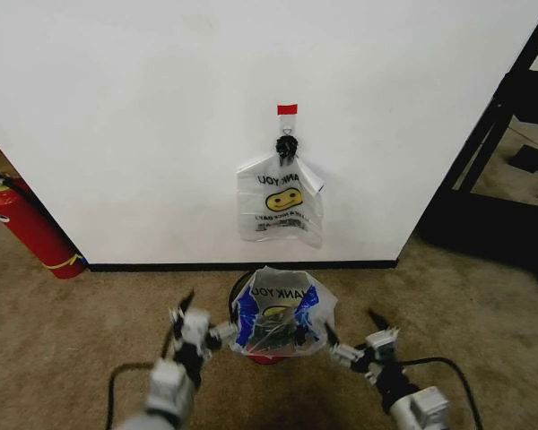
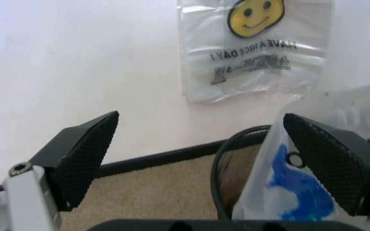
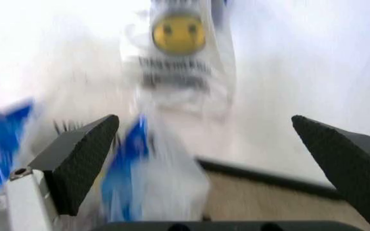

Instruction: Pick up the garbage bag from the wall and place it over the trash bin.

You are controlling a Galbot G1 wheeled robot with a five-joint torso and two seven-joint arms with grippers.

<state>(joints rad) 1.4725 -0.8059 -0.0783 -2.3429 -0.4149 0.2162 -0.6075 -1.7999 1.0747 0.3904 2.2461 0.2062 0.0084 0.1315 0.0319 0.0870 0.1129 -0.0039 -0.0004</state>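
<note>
The garbage bag (image 1: pixel 282 318), see-through with a yellow smiley and blue print, sits draped over the trash bin (image 1: pixel 238 292), whose red base peeks out below. My left gripper (image 1: pixel 204 321) stands open just left of the bin, and my right gripper (image 1: pixel 357 336) is open just right of it; neither holds anything. In the left wrist view the open gripper (image 2: pixel 204 163) faces the bin's black mesh rim (image 2: pixel 236 139) and the bag's blue patch (image 2: pixel 281 183). The right wrist view shows the open gripper (image 3: pixel 204 163) near the bag (image 3: pixel 127 178). The white wall (image 1: pixel 161 134) rises behind.
A similar smiley bag (image 1: pixel 280 202) with a black knot and red tag hangs on the wall above the bin. A red fire extinguisher (image 1: pixel 31 228) leans at the far left. A black shelf frame (image 1: pixel 498 116) stands at the right. Brown carpet lies around the bin.
</note>
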